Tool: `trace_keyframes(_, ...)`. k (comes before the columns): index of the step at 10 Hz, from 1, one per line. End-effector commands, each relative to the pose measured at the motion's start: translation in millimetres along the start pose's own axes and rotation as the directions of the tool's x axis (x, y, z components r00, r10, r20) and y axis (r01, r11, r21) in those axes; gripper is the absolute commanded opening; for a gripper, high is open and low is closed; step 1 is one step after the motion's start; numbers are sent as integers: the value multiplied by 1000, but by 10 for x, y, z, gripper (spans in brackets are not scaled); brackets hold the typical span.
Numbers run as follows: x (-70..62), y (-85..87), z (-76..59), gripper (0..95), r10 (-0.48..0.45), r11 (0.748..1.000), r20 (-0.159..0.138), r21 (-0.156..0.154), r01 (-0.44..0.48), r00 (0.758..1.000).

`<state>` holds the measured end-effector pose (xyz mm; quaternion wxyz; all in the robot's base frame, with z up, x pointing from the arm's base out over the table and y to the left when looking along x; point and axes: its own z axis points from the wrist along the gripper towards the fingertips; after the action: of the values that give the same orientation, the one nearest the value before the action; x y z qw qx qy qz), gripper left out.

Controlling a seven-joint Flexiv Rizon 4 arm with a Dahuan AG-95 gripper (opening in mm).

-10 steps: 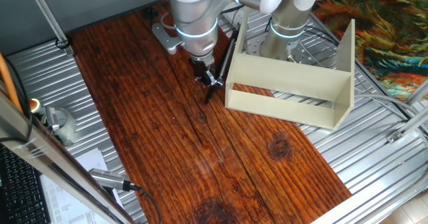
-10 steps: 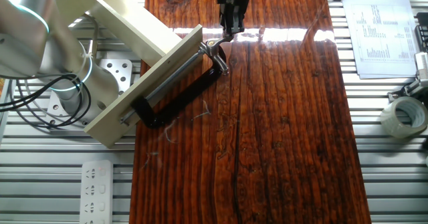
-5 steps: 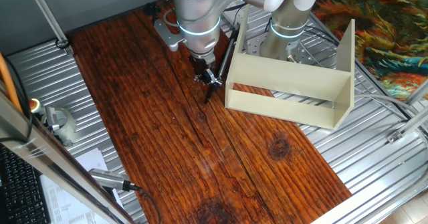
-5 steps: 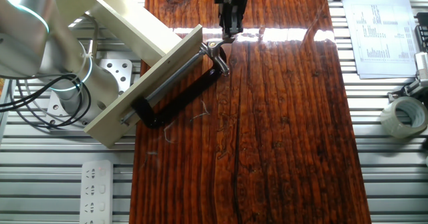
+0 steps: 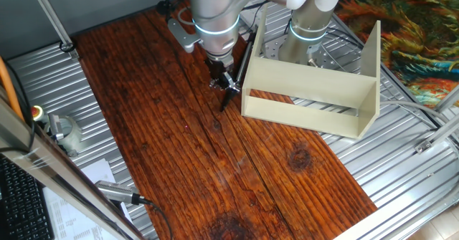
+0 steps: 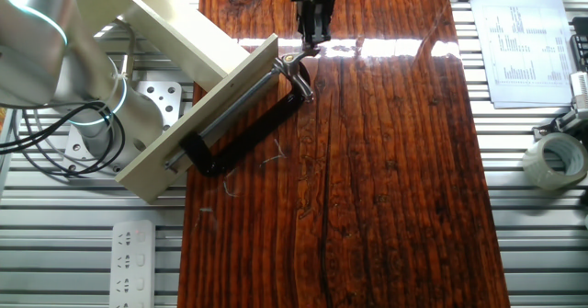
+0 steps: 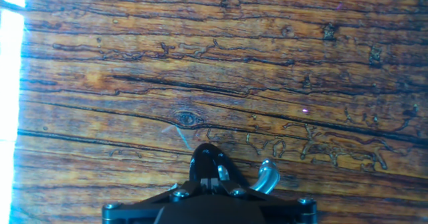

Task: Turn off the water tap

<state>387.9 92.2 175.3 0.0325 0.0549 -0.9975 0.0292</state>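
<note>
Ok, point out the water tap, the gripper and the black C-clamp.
water tap (image 7: 266, 176), hand view, on its curved silvery spout.
gripper (image 6: 310, 39), the other fixed view, at the fingertips.
black C-clamp (image 6: 246, 141), the other fixed view, on its long frame bar.

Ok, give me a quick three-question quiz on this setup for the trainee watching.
1. True or false: the water tap sits at one end of the black C-clamp, beside the beige frame.
2. In the hand view, the tap's spout shows: A) left of the fingers, B) right of them, C) nowhere.
3. Fill in: the tape roll lies off the wooden board, on ribbed ____.
Key: 1 true; 2 B; 3 metal.
</note>
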Motion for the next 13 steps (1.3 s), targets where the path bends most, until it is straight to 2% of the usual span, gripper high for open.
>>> trace_keyframes(1,-7,41,-34,0,-1,1000,-3,3,1,1000)
trace_keyframes(2,-9,54,-47,0,-13,1000,-5,12,13,1000)
trace_keyframes(3,-5,58,-51,190,-23,1000,-4,15,23,1000)
trace_keyframes(7,11,77,-89,190,-29,999,8,27,29,1000)
trace_keyframes(13,11,77,-89,190,-29,999,8,27,29,1000)
